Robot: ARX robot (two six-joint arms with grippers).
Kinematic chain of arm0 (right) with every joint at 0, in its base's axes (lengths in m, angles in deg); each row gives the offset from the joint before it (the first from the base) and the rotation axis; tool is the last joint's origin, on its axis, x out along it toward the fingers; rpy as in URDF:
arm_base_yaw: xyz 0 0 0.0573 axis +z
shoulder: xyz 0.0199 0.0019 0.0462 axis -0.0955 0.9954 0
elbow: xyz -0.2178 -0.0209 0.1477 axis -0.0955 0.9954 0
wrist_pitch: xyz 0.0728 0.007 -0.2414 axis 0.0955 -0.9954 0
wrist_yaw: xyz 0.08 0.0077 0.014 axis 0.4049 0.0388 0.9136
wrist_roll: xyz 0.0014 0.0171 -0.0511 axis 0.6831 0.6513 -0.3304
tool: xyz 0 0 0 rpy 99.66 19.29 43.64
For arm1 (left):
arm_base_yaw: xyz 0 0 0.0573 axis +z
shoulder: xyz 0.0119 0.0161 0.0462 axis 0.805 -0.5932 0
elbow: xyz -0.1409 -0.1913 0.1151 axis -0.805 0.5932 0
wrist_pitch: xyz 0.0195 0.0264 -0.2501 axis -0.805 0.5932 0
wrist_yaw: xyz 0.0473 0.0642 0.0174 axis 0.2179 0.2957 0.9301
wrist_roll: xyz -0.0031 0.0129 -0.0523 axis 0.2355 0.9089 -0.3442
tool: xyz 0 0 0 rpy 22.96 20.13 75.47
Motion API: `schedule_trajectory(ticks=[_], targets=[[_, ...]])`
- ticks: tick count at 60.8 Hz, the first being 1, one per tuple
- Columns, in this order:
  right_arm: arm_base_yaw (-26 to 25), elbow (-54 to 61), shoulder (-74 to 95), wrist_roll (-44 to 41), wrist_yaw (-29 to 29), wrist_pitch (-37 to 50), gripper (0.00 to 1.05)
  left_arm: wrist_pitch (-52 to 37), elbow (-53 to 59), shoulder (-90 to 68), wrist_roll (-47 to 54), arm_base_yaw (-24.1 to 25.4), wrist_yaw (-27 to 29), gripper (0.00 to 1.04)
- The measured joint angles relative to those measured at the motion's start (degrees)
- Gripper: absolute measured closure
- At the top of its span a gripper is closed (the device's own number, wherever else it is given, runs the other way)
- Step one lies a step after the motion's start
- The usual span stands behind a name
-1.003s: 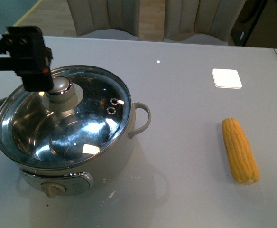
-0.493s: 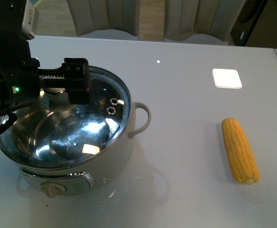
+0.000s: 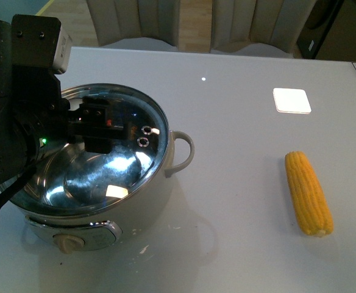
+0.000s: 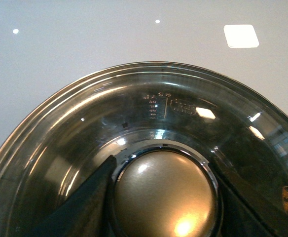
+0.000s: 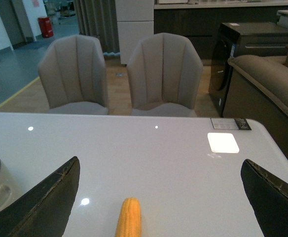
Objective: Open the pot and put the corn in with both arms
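The cream-white pot [image 3: 135,201] stands at the table's left with its glass lid [image 3: 132,155] on. My left gripper [image 3: 96,129] is over the lid's centre and hides the knob in the front view. In the left wrist view the left gripper [image 4: 162,165] is closing on the steel lid knob [image 4: 164,195], one black finger [image 4: 85,207] on each side of it. The yellow corn [image 3: 309,193] lies on the table at the right, apart from the pot. In the right wrist view my right gripper [image 5: 160,162] is open and empty back from the corn [image 5: 129,217].
A bright white square patch [image 3: 291,101] shows on the grey table [image 3: 239,152] behind the corn. Two beige chairs [image 5: 119,74] stand past the far edge. A sofa [image 5: 267,84] and a dark cabinet [image 5: 242,44] are at the right.
My left arm has swung in over the pot and come down. Its gripper now covers and is closing on the lid knob, which was bare two seconds ago. The corn has not moved.
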Motion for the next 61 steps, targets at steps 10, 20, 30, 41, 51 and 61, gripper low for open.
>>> schedule_trajectory(ticks=[10, 20, 30, 41, 51, 61], targets=[[0.0, 0.0, 0.0, 0.0, 0.0, 0.0, 0.09, 0.5, 0.0, 0.5, 0.3, -0.1, 0.5, 0.59], [0.0, 0.0, 0.0, 0.0, 0.0, 0.0, 0.09, 2.6, 0.0, 1.9, 0.5, -0.1, 0.7, 0.60], [0.0, 0.0, 0.0, 0.0, 0.0, 0.0, 0.09, 5.0, 0.0, 4.2, 1.2, -0.1, 1.1, 0.60], [0.0, 0.0, 0.0, 0.0, 0.0, 0.0, 0.09, 8.0, -0.2, 8.7, 2.3, 0.5, 1.6, 0.60], [0.0, 0.0, 0.0, 0.0, 0.0, 0.0, 0.09, 10.6, -1.7, 13.9, 3.2, 2.8, 0.9, 0.60], [0.0, 0.0, 0.0, 0.0, 0.0, 0.0, 0.09, 11.3, -2.0, 19.6, 5.1, 8.7, -2.8, 0.60]])
